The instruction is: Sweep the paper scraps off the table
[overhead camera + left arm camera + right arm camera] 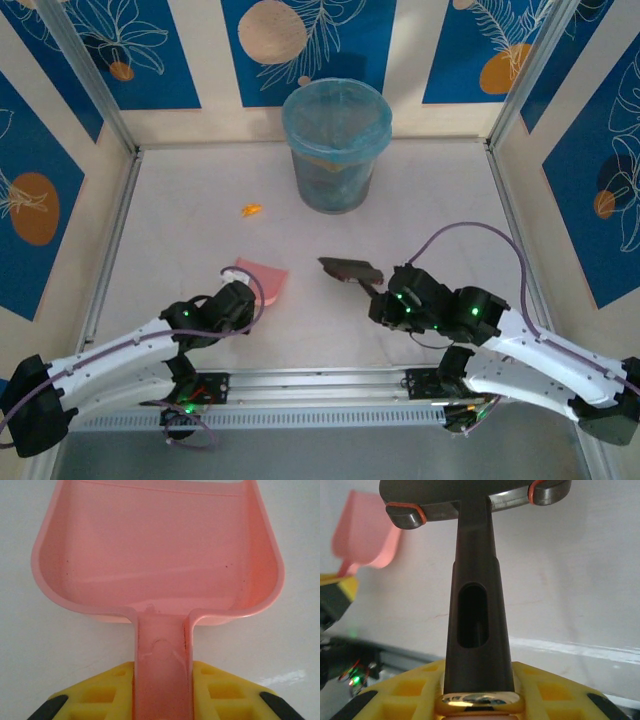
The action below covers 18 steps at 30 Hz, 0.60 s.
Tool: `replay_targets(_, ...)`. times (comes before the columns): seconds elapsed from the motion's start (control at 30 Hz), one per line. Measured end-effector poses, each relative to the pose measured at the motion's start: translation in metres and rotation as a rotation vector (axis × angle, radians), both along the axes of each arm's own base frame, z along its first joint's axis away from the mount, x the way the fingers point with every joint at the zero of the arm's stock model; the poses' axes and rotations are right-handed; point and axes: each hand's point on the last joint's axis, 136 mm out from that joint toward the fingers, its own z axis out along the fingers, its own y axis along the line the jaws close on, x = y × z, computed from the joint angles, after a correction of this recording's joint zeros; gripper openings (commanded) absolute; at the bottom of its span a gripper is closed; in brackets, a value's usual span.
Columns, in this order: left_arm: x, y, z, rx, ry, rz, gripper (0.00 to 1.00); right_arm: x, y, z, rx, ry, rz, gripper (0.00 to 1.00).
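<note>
left claw [162, 700] gripping dustpan [155, 555], paper scrap [251, 209] well beyond

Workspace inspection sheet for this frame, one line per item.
Surface: table pale, matte, mostly swept.
Job's things: one orange paper scrap left, lying left of the bin. The bin has a blue liner and stands upright at the far side. The pink dustpan is empty. The dark brush has its head out toward the table middle.
Clutter: nothing seen.
Grippers: left pincer shut on the dustpan handle; right pincer shut on the brush handle.
Cables: purple cable arches up off the right arm, not snagged on anything visible.
Surroundings: blue-and-cream patterned walls; aluminium rails along the edges.
</note>
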Motion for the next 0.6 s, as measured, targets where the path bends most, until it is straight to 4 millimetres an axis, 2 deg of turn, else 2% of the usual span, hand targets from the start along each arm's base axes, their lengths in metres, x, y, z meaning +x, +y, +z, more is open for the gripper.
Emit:
replay_targets(0.13, 0.001, 0.004, 0.001, 0.004, -0.011, 0.026, 0.0, 0.013, 0.038, 0.022, -0.013, -0.047, 0.076, 0.0)
replay_targets(0.23, 0.002, 0.008, 0.006, -0.005, -0.031, 0.045, 0.0, 0.039, 0.076, 0.035, -0.051, -0.111, 0.106, 0.0)
replay_targets(0.43, 0.004, 0.015, 0.017, -0.033, -0.075, 0.085, 0.0, 0.103, 0.151, 0.046, -0.116, -0.248, 0.15, 0.0)
replay_targets(0.6, 0.004, 0.017, 0.023, -0.058, -0.096, 0.106, 0.0, 0.164, 0.199, 0.039, -0.145, -0.302, 0.157, 0.0)
